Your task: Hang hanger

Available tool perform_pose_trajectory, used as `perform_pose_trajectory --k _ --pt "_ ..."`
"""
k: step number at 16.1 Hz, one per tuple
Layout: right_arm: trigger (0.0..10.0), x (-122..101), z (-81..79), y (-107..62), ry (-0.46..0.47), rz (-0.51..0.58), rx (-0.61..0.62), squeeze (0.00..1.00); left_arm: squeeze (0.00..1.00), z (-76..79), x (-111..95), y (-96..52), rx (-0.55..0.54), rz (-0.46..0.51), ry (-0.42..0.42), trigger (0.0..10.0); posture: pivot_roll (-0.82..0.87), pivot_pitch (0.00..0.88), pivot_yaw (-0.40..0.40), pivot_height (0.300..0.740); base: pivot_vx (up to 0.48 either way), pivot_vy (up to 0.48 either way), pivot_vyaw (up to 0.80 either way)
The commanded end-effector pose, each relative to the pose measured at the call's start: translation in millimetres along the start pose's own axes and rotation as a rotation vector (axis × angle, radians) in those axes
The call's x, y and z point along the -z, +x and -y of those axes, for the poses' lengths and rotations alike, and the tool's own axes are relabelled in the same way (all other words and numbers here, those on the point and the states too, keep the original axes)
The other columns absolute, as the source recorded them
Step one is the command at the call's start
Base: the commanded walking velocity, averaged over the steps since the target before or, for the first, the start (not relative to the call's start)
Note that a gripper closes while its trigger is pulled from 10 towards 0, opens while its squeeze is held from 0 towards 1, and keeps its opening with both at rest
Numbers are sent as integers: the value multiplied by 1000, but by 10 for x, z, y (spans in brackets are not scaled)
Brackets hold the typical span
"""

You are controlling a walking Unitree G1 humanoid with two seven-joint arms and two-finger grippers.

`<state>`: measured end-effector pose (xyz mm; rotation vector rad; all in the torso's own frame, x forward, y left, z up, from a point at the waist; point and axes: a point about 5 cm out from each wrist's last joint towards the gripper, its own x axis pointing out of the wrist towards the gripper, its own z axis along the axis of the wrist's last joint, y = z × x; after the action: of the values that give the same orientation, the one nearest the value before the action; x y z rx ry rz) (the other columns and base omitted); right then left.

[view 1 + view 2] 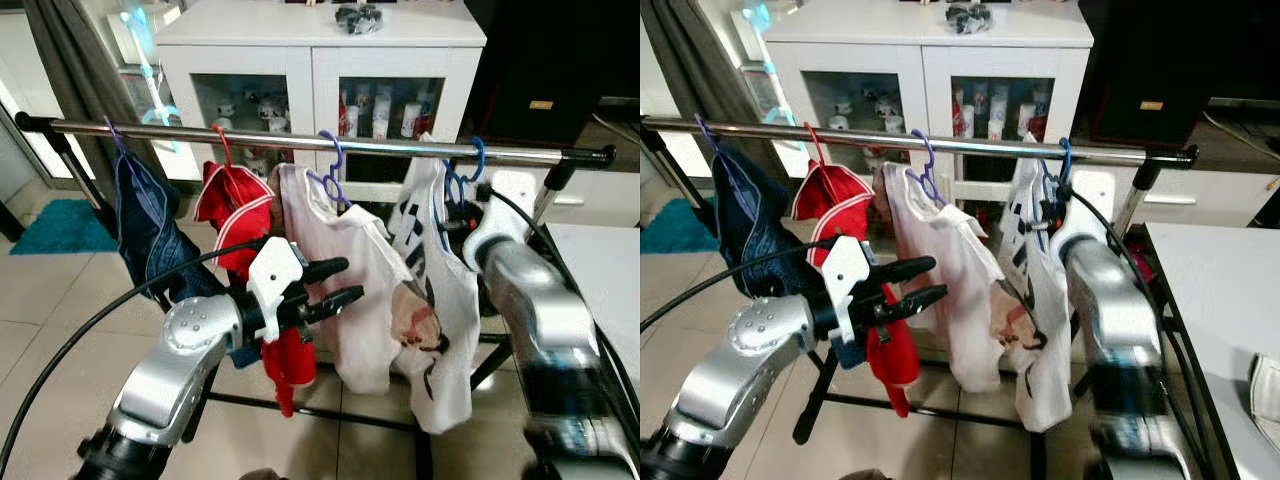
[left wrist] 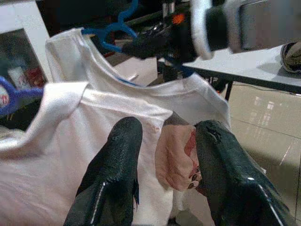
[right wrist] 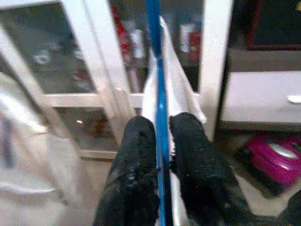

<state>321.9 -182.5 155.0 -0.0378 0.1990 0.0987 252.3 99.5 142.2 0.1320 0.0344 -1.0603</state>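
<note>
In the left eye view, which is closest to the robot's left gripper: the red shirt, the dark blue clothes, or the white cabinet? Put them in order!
From the left gripper:
1. Red shirt, hanging just behind it.
2. Dark blue clothes, further along the rail's left end.
3. White cabinet, far behind the rail.

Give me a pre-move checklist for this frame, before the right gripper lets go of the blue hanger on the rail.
1. Blue hanger held between the right gripper's two black fingers: ok.
2. Hanger hook over the metal rail: ok, it curls over the rail near the right end.
3. White printed shirt on that hanger hanging free below the rail: ok.
4. Space from the neighbouring purple hanger: ok, a clear gap on the rail.
5. Left gripper out of the way: ok, open and holding nothing, in front of the white shirt on the purple hanger.
6. Hook fully seated on the rail: cannot tell.
</note>
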Motion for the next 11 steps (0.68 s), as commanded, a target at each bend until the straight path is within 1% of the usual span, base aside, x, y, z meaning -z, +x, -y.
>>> perform_pose_trajectory --k 1,2,4,5,6,7,8,9,11 --pt "10000 -138 10 -95 -21 75 -42 1000 0 1 -33 -19 -11 13 2 10000 17 0 56 740 0 0 0" --pt "10000 -156 64 -243 -17 106 -91 1000 0 12 -24 -20 -24 18 -7 10000 15 0 58 740 0 0 0" --pt "10000 -177 105 -388 2 128 -136 1000 0 9 -18 -27 -46 22 -12 10000 7 0 66 740 0 0 0" --pt "10000 -199 113 -529 5 152 -190 1000 0 -15 -5 -41 -93 17 -11 10000 -2 0 76 740 0 0 0" --pt "10000 -225 83 -703 40 197 -284 1000 0 -76 0 -67 -198 19 -14 10000 -6 0 84 740 0 0 0" --pt "10000 -220 45 -833 69 217 -363 1000 0 -100 -4 -102 -257 19 1 10000 -9 0 88 740 0 0 0" --pt "10000 -192 21 -904 73 220 -378 1000 0 -109 11 -151 -308 13 -12 10000 -12 0 96 740 0 0 0" --pt "10000 -163 9 -923 75 217 -350 1000 0 -115 30 -186 -347 5 -34 10000 -12 0 99 740 0 0 0" --pt "10000 -43 -108 -915 96 175 -297 1000 0 -122 58 -215 -374 -20 -48 10000 -4 0 97 740 0 334 0"
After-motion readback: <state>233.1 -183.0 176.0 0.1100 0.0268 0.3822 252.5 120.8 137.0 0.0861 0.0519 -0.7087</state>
